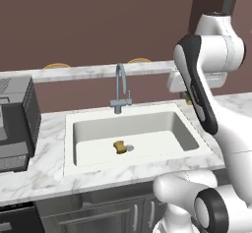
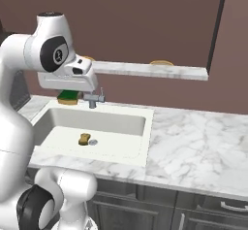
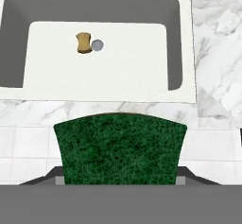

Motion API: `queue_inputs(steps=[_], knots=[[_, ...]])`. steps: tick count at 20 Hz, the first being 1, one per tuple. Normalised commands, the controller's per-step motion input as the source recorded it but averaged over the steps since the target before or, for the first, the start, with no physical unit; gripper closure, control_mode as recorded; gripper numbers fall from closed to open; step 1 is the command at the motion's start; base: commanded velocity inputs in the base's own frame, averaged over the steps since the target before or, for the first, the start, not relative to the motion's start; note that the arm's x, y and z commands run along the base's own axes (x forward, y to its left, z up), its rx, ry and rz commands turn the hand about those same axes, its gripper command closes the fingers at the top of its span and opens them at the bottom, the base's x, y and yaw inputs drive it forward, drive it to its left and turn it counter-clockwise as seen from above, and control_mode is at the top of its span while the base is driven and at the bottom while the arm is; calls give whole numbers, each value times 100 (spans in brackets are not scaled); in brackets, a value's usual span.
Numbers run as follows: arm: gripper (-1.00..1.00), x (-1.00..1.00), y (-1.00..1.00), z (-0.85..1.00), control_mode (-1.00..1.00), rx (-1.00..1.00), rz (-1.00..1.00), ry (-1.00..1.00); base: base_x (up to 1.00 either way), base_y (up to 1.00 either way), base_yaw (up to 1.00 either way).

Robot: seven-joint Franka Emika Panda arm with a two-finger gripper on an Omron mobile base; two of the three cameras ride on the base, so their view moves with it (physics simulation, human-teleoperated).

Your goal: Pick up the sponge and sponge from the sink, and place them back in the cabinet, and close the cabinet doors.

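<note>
My gripper point(image 2: 69, 95) hangs above the counter's front edge, in front of the sink point(image 1: 69, 129), and is shut on the dark green sponge point(image 3: 120, 145) with the yellow base. That sponge point(image 2: 68, 97) spans the lower middle of the hand view and hides the fingertips. The golden-tan sponge point(image 1: 118, 147) lies on the white basin floor, right beside the round drain point(image 1: 130, 148). From the hand camera this tan sponge point(image 3: 83, 43) sits far below, left of the drain point(image 3: 97, 45). Grey cabinet doors are in view below the counter.
A grey gooseneck faucet point(image 1: 119, 87) stands behind the basin, across the basin from my hand. A dark toaster point(image 1: 15, 124) occupies the counter at the left. A marble ledge point(image 1: 98, 71) runs along the brown wall. Marble counter point(image 2: 193, 137) extends to the right of the sink.
</note>
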Motion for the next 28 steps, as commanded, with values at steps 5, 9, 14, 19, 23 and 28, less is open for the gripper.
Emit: queue_inputs(steps=[5,9,14,19,23,28], knots=[[100,0,0,0,100,0,0,0,-46,-22,-27],[100,0,0,0,100,0,0,0,-38,0,-43],[100,0,0,0,100,0,0,0,-34,-4,-47],[100,0,0,0,100,0,0,0,-33,-13,-54],[100,0,0,0,100,0,0,0,-29,-8,-59],[100,0,0,0,100,0,0,0,-29,-9,-63]])
